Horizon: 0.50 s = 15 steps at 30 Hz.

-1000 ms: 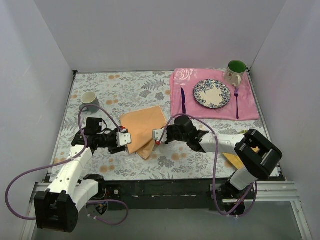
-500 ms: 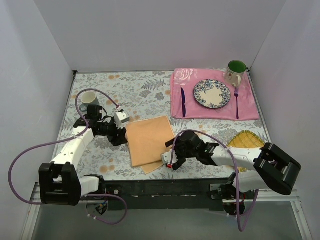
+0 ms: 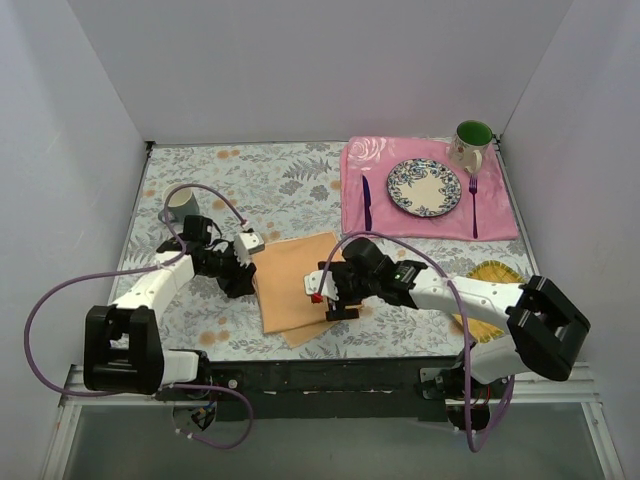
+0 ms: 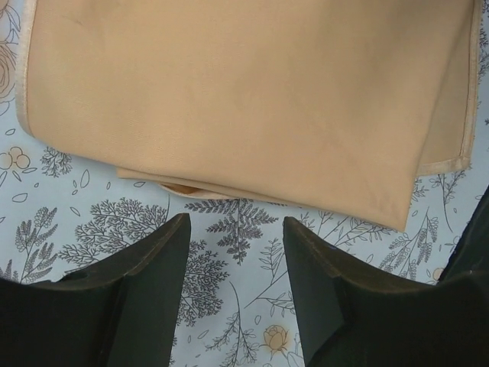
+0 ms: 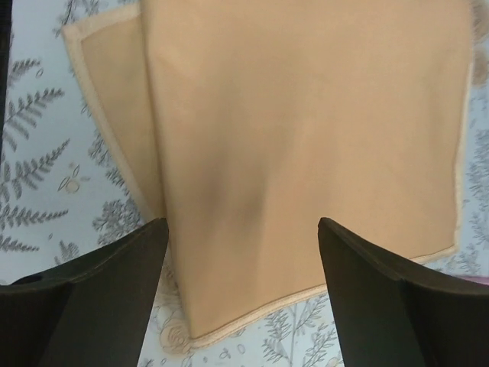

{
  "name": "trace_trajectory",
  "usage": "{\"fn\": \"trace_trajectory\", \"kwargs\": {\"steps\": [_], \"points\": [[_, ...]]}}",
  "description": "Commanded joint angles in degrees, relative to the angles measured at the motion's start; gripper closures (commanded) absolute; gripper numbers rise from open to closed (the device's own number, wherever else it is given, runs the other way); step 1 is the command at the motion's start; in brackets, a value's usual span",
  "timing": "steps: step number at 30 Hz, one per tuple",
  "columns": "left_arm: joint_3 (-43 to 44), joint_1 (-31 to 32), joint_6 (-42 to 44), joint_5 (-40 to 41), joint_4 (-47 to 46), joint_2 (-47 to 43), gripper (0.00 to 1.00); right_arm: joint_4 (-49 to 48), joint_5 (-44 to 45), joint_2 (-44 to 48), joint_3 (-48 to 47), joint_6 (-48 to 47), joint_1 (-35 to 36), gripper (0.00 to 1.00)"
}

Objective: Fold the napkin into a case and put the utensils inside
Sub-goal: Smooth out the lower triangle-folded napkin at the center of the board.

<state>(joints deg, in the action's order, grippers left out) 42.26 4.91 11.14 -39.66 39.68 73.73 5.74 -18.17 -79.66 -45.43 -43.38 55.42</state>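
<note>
Soft, light, limp napkin (image 3: 295, 285), folded flat mid-table. Left gripper (image 4: 235, 229) apart, empty, just off its edge; right gripper (image 5: 241, 229) wide apart above it. Probably best pinched at a hemmed corner.

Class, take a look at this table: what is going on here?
Two robot arms are working on a peach napkin, which lies folded over. The left fingers and right fingers stand open at its edges, gripping nothing. The knife and fork lie on the pink placemat, either side of the plate.
</note>
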Motion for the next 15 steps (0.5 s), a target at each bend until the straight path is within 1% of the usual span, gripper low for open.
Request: {"fn": "trace_trajectory", "kwargs": {"steps": [1,2,3,4,5,6,8,10,12,15], "points": [[-0.2,1.2,4.5,0.1,-2.2,-2.4,0.48,6.7,-1.8,3.5,3.1,-2.2,0.0,0.15],[-1.8,1.9,5.9,0.7,-2.6,-3.2,0.48,6.8,-2.1,4.2,3.6,-2.2,0.0,0.26],[-3.0,3.1,6.2,2.6,-4.3,-4.1,0.48,6.0,-2.7,5.0,4.0,-1.6,0.2,0.32],[-4.4,6.0,4.6,4.8,-6.7,-4.8,0.48,3.6,-2.5,4.8,4.8,-1.2,0.6,0.46],[-5.0,6.9,4.5,7.5,-8.5,-4.4,0.49,2.7,-1.6,3.9,4.7,-0.9,0.8,0.49],[-4.7,7.3,4.6,7.6,-8.6,-3.6,0.51,1.8,-0.5,1.1,4.4,0.1,0.8,0.53],[-3.7,7.7,2.0,8.4,-9.3,0.1,0.55,0.6,2.2,-3.8,2.4,0.2,0.8,0.55],[-2.4,7.7,1.0,8.8,-10.0,2.3,0.59,-1.9,3.8,-5.8,2.0,-0.7,0.8,0.55],[-2.8,7.7,1.2,9.3,-11.9,2.6,0.61,-3.5,4.0,-7.3,2.1,-1.6,0.7,0.55],[-2.6,7.6,0.9,10.9,-14.5,4.7,0.67,-5.0,5.3,-9.7,0.6,-1.6,0.8,0.57]]}}
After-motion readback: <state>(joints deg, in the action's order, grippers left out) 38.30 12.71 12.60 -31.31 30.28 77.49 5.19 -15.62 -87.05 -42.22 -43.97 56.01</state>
